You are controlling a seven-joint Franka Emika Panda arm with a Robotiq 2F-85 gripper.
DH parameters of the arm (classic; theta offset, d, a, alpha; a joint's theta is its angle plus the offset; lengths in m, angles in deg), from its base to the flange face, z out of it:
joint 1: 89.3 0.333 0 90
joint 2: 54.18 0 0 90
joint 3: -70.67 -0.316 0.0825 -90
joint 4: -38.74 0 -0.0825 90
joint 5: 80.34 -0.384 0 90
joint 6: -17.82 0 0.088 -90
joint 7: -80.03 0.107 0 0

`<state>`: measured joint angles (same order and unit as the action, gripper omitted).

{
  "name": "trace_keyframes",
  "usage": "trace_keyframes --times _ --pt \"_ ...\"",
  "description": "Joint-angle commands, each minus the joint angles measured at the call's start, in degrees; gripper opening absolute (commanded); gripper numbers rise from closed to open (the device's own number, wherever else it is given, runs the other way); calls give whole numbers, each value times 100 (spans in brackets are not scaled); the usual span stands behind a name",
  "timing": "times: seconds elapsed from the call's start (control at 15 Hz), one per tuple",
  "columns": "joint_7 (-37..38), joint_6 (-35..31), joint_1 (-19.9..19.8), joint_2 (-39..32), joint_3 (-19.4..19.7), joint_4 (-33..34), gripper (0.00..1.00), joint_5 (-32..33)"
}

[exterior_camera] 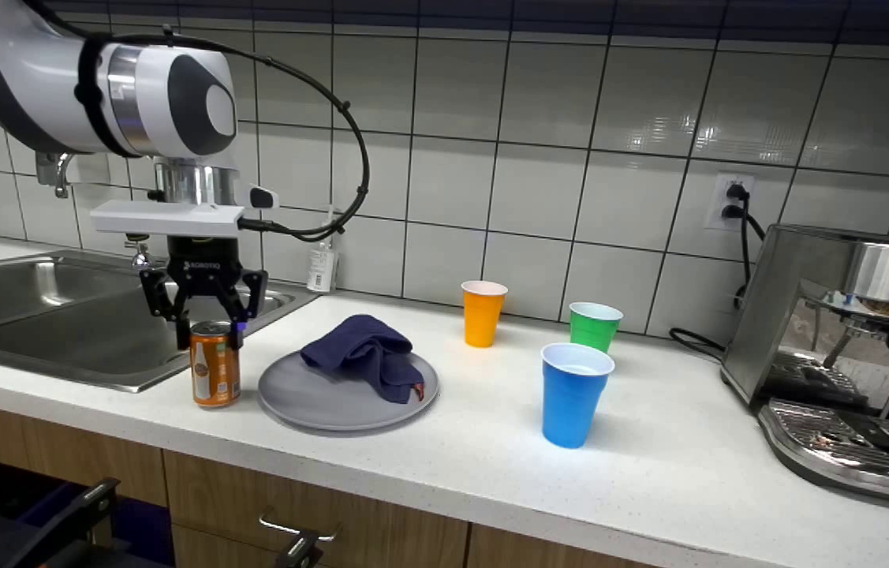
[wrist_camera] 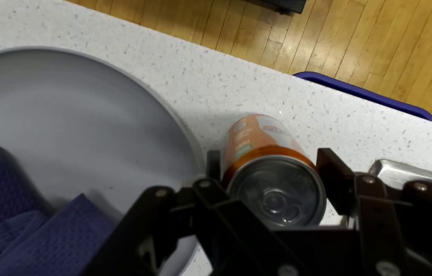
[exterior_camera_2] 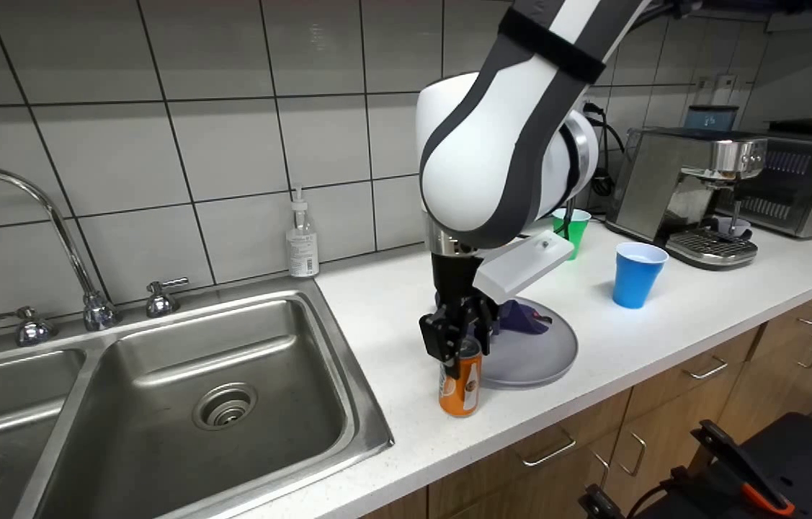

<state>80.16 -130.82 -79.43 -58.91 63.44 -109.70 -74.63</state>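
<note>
A small orange drink can (exterior_camera: 214,371) stands upright on the white counter, between the sink corner and a grey plate. My black gripper (exterior_camera: 210,339) points down over it, one finger on each side of its upper part. In the wrist view the fingers (wrist_camera: 268,163) are opening around the can (wrist_camera: 252,136), whose lid faces the camera. It also shows between the fingers in an exterior view (exterior_camera_2: 459,393). The grey plate (exterior_camera: 294,406) lies close beside the can. A folded dark blue cloth (exterior_camera: 365,355) lies on the plate, with a small reddish thing at its edge.
A steel double sink (exterior_camera_2: 369,425) is on the other side of the can. Blue (exterior_camera: 573,402), orange (exterior_camera: 483,315) and green (exterior_camera: 593,327) cups stand beyond the plate. A soap bottle (exterior_camera_2: 302,249) stands by the wall. An espresso machine (exterior_camera: 815,315) is farther along. The counter's front edge is close.
</note>
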Motion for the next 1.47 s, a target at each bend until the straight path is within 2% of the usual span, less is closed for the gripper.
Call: trace_keyframes --times 0.0,0.07,0.13,0.4,0.73,1.0,1.4 --pt "-279 121 -82 336 -44 -101 94 -63" --pt "-355 151 -91 453 -43 -135 99 -73" --pt "-466 201 -100 530 -47 -139 100 -131" --pt "-630 328 -152 811 37 -80 100 -189" --pt "-681 644 -333 953 277 139 100 -560" --pt "-400 604 -562 912 482 309 100 -380" --pt "152 837 -852 706 718 685 100 -515"
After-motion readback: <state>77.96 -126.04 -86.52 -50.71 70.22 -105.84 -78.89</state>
